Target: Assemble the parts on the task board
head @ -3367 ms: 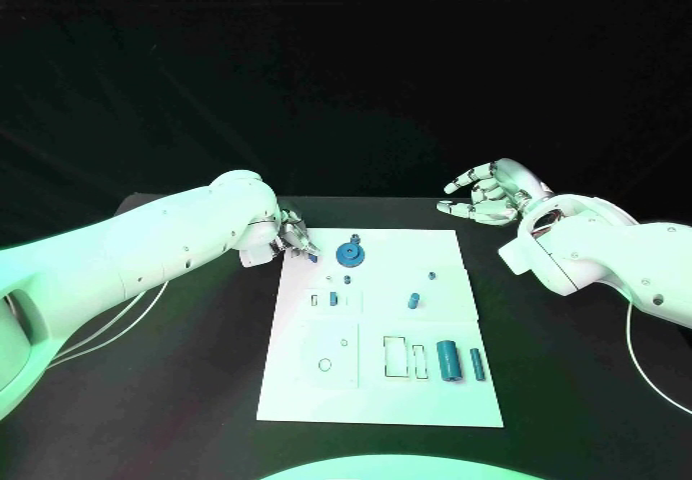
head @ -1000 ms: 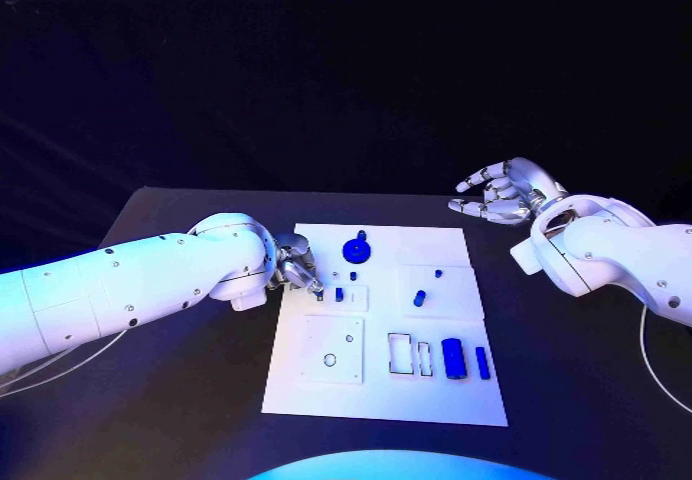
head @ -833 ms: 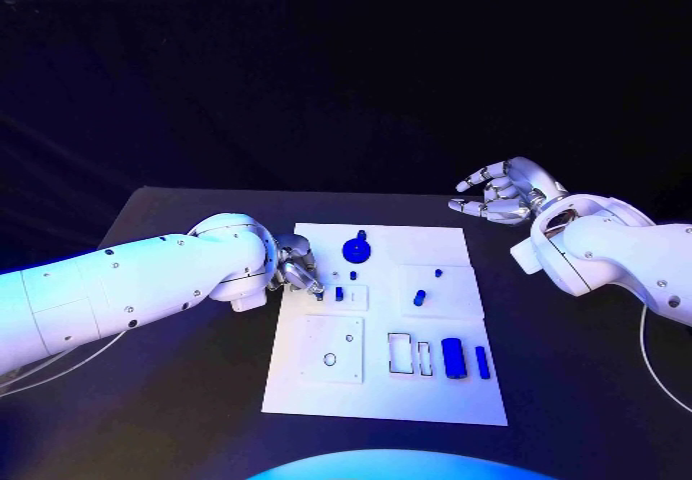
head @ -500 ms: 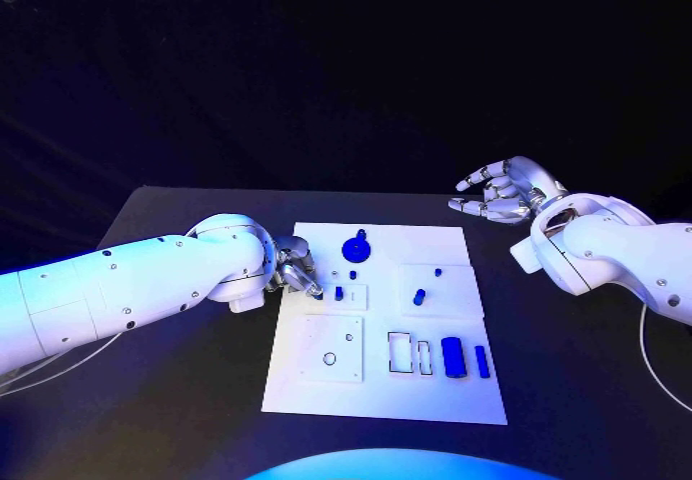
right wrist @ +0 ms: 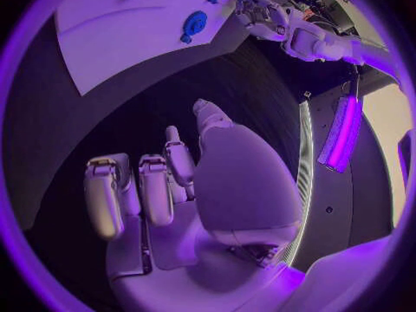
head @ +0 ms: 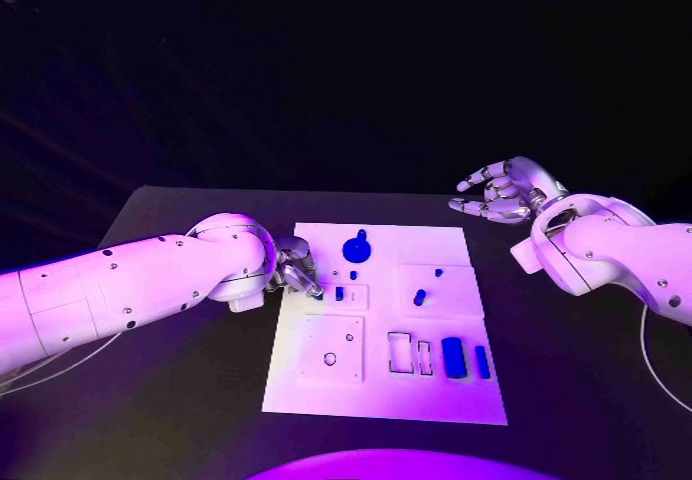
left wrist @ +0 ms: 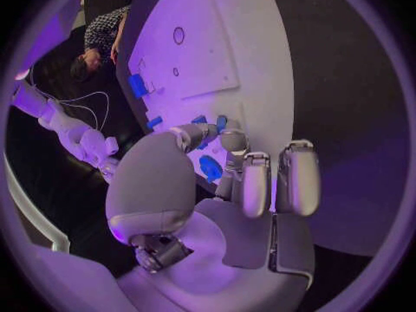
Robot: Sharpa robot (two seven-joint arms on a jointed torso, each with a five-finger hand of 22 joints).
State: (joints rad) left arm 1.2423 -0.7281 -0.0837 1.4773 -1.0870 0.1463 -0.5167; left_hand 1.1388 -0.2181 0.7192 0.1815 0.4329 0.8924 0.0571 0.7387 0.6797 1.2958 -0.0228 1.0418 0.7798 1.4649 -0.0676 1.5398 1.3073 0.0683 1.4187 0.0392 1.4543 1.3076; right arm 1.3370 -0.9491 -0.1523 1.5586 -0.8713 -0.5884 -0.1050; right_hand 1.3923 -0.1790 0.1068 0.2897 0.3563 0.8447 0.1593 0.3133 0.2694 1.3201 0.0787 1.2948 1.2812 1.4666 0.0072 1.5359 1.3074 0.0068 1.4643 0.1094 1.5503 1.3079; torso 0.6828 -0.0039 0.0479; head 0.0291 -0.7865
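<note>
- Two hands we see: left hand (head: pixel 296 268) sits at the task board (head: pixel 433 395) left edge, fingers (left wrist: pixel 232 141) pinching a small blue part (left wrist: pixel 221 123).
- Right hand (head: pixel 500 192) hovers beyond the board's far right corner over the bench (head: pixel 173 400), fingers loosely curled apart, holding nothing.

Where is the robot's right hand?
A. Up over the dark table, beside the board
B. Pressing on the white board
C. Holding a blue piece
A: the right hand hangs off the far right corner of the task board, over the black table, its fingers curled around nothing.
</note>
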